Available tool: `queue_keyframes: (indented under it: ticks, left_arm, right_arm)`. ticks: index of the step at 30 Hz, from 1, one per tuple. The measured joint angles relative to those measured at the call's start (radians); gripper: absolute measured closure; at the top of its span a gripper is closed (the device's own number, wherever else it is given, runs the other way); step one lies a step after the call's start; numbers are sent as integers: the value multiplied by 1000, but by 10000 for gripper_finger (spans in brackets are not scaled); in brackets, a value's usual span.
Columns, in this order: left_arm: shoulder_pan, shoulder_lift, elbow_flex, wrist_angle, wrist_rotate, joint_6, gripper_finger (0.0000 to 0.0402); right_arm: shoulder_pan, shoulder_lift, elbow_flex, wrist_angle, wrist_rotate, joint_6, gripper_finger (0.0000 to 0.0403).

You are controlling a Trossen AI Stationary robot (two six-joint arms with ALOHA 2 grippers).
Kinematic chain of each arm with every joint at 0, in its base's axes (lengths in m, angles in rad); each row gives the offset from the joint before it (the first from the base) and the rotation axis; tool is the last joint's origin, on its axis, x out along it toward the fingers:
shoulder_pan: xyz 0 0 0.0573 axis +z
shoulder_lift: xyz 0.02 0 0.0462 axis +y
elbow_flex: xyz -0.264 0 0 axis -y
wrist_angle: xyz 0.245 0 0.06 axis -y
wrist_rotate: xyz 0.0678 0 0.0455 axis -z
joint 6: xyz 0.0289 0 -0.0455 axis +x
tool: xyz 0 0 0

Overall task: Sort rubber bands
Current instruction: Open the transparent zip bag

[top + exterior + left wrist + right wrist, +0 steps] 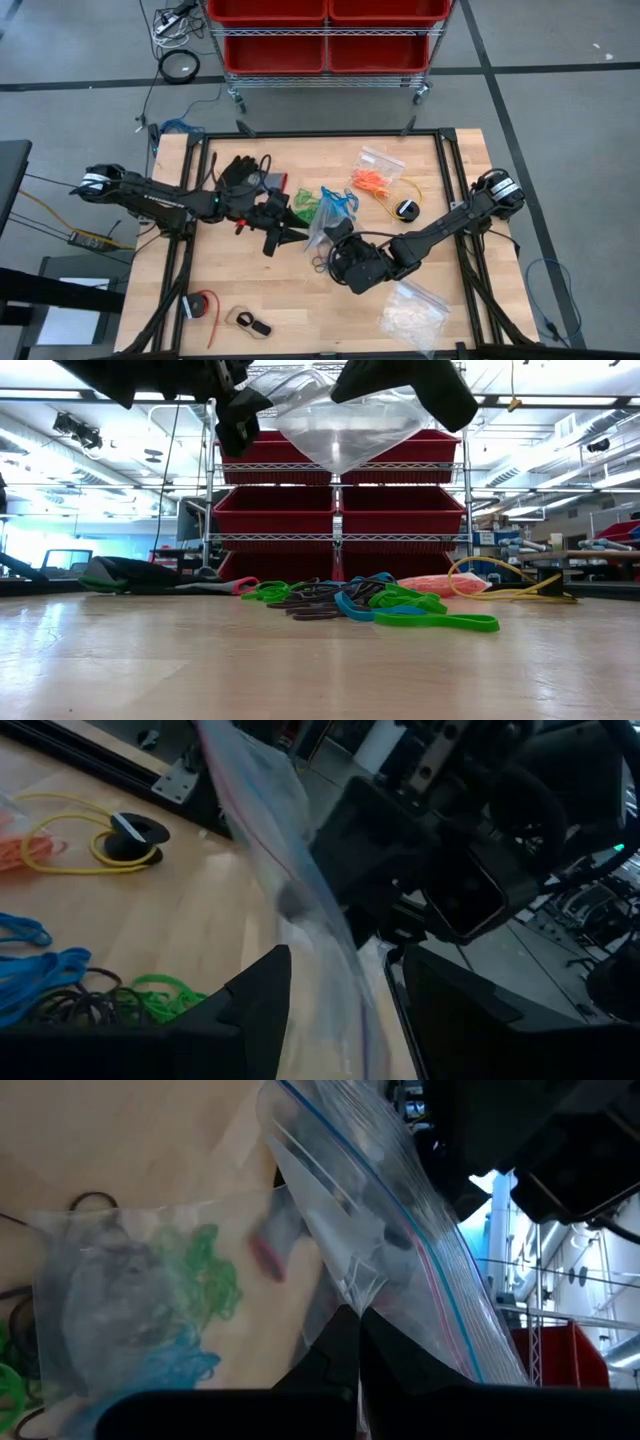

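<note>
At centre frame, the right claw (pixel 333 243) is clenched on a clear bag (pixel 400 1260) lifted above the rubber bands (pixel 370 605) heaped on the bench (pixel 250 290); the nearer left claw (pixel 292 232), half open, straddles the bag's edge.

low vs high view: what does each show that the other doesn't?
Low only: the clear bag hanging above the table, its bottom corner well above the rubber bands, and the room behind.
High only: the whole table, the black glove, a second bag of whitish pieces, the left pincer beside the bag and the right pincer shut on it.
Both: the band pile, the orange bands, the yellow cable, red bins.
</note>
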Motion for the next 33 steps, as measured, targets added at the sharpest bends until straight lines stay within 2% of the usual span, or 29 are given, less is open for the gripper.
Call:
queue_keyframes:
  ticks: [6, 9, 13, 16, 17, 24, 29, 33]
  left_arm:
    - [-4, 2, 0, -69, -49, 6, 200]
    - [-5, 6, 0, -69, -62, 33, 220]
    - [-6, 6, 0, -63, -62, 85, 297]
    - [-8, 7, 0, -47, -57, 124, 376]
    - [-11, 7, 0, -38, -55, 136, 388]
    - [-30, 7, 0, 5, -47, 198, 398]
    - [-30, 7, 0, -13, -48, 207, 399]
    - [-32, 7, 38, -98, -55, 251, 400]
  right_arm:
    - [-9, 0, 0, 2, -14, 0, 403]
    - [-9, 0, 0, 3, -15, 8, 403]
    - [-10, 0, 0, 3, -15, 21, 403]
    - [-10, 0, 0, 9, -15, 103, 403]
    - [-10, 0, 0, 12, -15, 139, 403]
    - [-15, 0, 0, 16, -13, 333, 390]
    - [-20, 0, 0, -27, -11, 526, 360]
    - [-22, 0, 0, -72, -15, 679, 333]
